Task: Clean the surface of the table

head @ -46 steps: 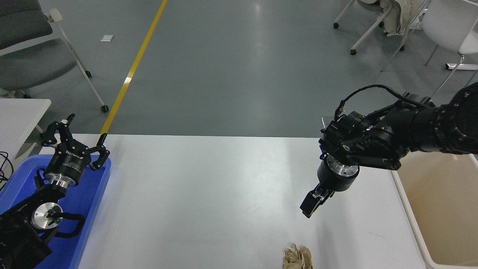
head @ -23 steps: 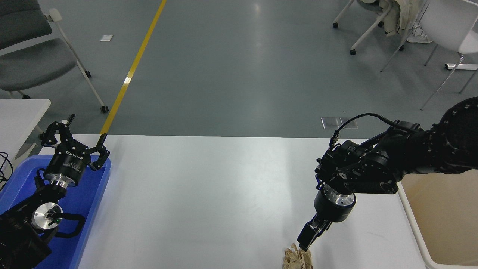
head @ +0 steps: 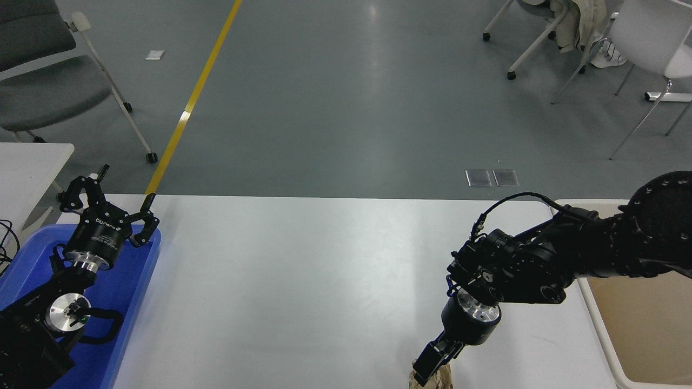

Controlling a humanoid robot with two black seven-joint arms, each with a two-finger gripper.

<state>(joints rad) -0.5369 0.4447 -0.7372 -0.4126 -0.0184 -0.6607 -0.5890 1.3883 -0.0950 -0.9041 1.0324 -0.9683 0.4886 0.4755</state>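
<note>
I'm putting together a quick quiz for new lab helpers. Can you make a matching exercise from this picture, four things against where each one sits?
Things:
1. crumpled paper
2. blue bin
3. beige bin
4. left gripper

Places:
A. off the table's right edge
B. at the table's near edge, under the right gripper
C. raised over the table's far left corner
D. on the table's left end

Pairs: 1-B, 2-D, 3-A, 4-C
</note>
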